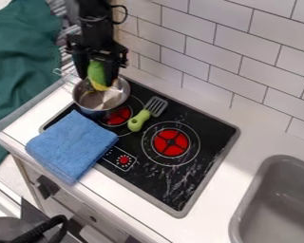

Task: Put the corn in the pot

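My gripper [97,69] hangs over the metal pot [91,100] at the upper left of the stove, its two fingers on either side of the corn. Between them the corn [97,76] points downward, green husk on top and a yellow lower end at the pot's opening. Whether its tip touches the inside of the pot I cannot tell. The pot stands upright on the rear left part of the black stovetop.
A green-handled spatula [139,120] lies right of the pot, between the two red burners. The folded blue towel [72,145] covers the stove's left front edge. A tiled wall [224,52] rises behind, and a grey sink [278,204] is at lower right.
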`<state>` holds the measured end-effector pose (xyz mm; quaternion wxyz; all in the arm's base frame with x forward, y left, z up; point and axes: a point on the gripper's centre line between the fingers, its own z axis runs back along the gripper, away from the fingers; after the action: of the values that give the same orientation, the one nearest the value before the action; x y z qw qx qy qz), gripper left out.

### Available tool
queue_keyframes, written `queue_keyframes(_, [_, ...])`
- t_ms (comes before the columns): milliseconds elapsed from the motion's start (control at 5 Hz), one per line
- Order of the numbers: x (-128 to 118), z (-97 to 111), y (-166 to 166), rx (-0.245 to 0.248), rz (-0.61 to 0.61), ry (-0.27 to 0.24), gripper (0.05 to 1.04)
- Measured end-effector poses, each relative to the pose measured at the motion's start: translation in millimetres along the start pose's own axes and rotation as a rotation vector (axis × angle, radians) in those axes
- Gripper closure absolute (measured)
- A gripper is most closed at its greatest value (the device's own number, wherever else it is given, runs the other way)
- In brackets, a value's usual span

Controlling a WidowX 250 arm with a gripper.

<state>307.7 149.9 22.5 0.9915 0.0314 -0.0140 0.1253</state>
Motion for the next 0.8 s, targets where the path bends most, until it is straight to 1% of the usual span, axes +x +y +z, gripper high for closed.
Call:
queue_keyframes(200, [0, -14, 1, -0.017, 0.015, 0.045, 0.394])
queue_keyframes(400, [-7, -27, 7, -0.029, 0.030, 0.081, 0.317])
queue_keyframes(600, [-9, -29, 7, -0.034, 0.032, 0.094, 0.078])
queue_keyframes(800, [-12, -37, 5, -0.044, 0.034, 0.119, 0.075])
